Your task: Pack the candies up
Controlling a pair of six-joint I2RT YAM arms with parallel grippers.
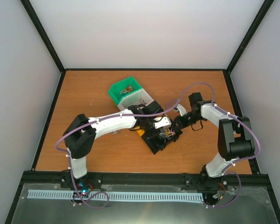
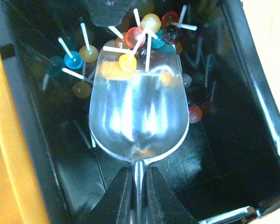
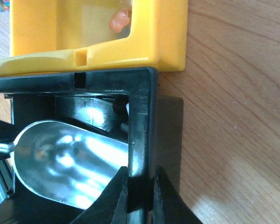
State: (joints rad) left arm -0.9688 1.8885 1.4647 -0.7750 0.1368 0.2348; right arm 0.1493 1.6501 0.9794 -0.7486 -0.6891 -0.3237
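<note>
Arm bases (image 1: 79, 179) nearest in top view, both arms bent over black bin (image 1: 155, 147) mid-table, green bin (image 1: 126, 91) behind. Left wrist: left gripper (image 2: 138, 175) clamped on scoop (image 2: 137, 112) handle; candies (image 2: 135, 36) at scoop's tip, more piled at bin's far end. Right wrist: right gripper (image 3: 140, 173) pinching black bin's wall, yellow bin (image 3: 168, 37) touching alongside.

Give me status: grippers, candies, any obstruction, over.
Left gripper: jaws shut on metal scoop handle. Right gripper: jaws shut on black bin wall. Scoop tip against lollipops in that bin, a few on its lip. No obstruction seen.
</note>
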